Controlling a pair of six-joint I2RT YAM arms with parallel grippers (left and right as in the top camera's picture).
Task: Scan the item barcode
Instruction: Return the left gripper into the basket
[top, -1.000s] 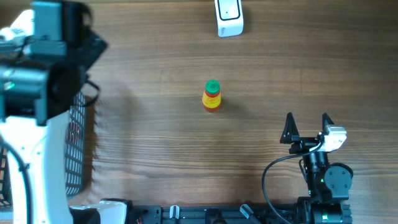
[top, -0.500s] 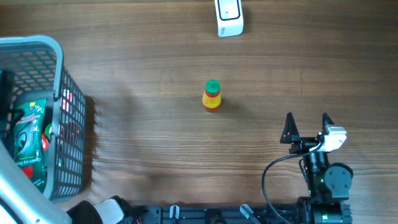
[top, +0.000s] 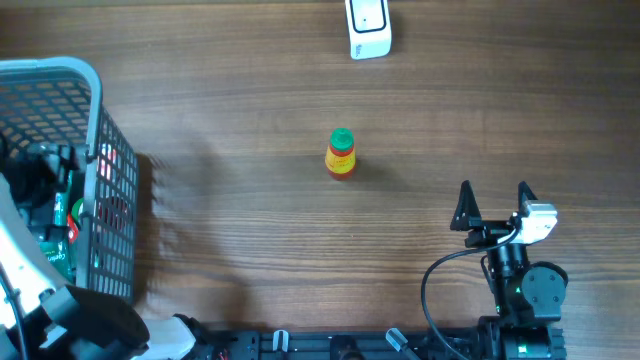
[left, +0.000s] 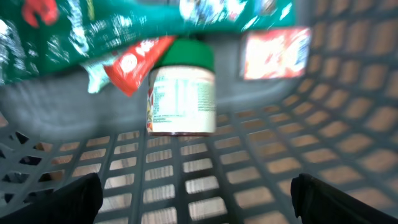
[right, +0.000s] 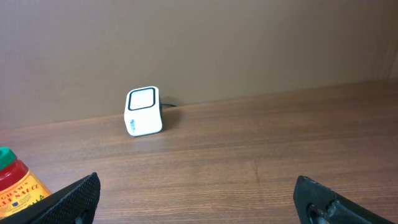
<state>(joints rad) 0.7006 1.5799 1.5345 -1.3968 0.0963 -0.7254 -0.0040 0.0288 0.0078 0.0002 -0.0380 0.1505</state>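
left wrist view showed the basket (left: 261, 180) holding a green-lidded jar (left: 182, 93) beneath a green packet (left: 124, 25); left gripper (left: 196, 193) inside it, right gripper (top: 494, 190) well away, both jaws apart.

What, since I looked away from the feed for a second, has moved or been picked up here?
The left gripper, which was high up and hid the grey basket from the overhead camera, has come down inside it. It now hangs open before a green-lidded jar and a green packet, with nothing grasped. The sauce bottle, the scanner and the open right gripper stayed put.
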